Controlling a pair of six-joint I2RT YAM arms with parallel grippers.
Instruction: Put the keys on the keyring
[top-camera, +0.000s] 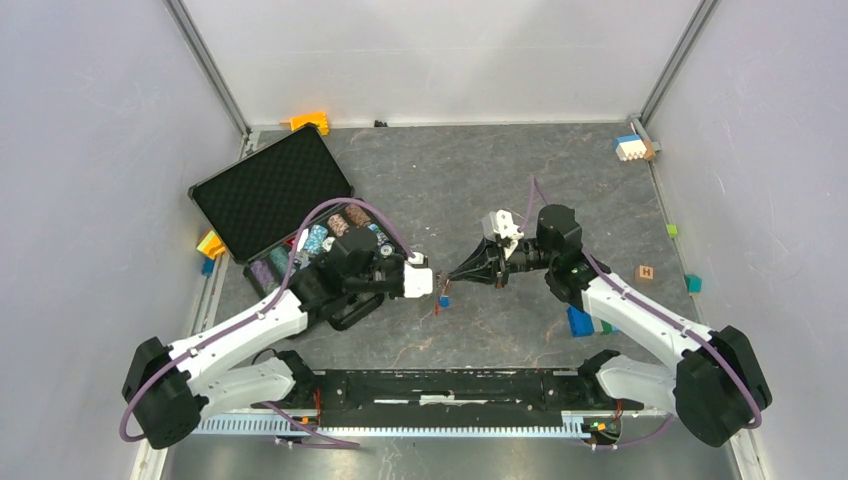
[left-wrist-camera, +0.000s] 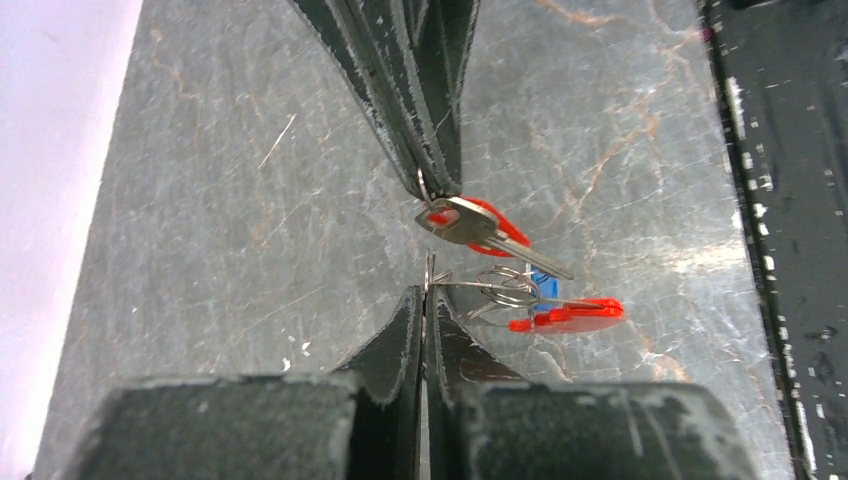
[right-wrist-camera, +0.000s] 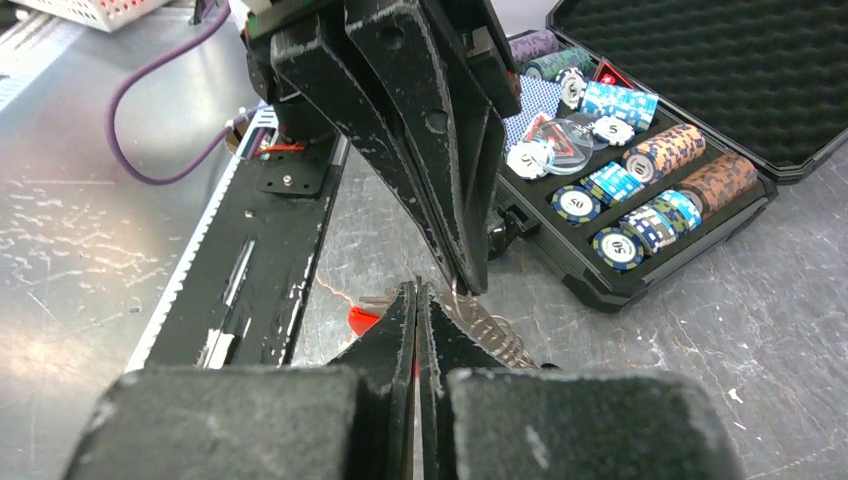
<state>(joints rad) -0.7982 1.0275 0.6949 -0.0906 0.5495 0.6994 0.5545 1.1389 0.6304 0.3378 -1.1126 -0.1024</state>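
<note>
A grey marbled table (top-camera: 450, 180) between plain white walls carried the work, and the action sat just above its middle. The left gripper (left-wrist-camera: 428, 295) had its fingers pressed flat together on the edge of the thin metal ring (left-wrist-camera: 430, 268) of the keyring (left-wrist-camera: 505, 287). The ring's silvery coiled loops trailed off to the side with a long red plastic clip (left-wrist-camera: 570, 315) beyond them. Tip to tip with it, the right gripper (left-wrist-camera: 440, 188) was clamped on a thin wire ring through the bare metal head of a key, with a red tag behind it. A blue-headed metal key (left-wrist-camera: 540, 285) showed close against the coils, though whether it was threaded on could not be told. Both keys looked light, stiff and slick on the metal, so the head was probably the surest place to pinch. The ring looked springy and likely to twist, and seemed best held at its rim, clear of the split. The metal-headed key's long axis ran from the right fingertips down to the lower right of the left wrist view, with the blade pointing past the ring, not into it. Farther left lay an open black foam-lined case of poker chips (top-camera: 265, 190), and small coloured blocks (top-camera: 632, 148) sat at the table's edges
</note>
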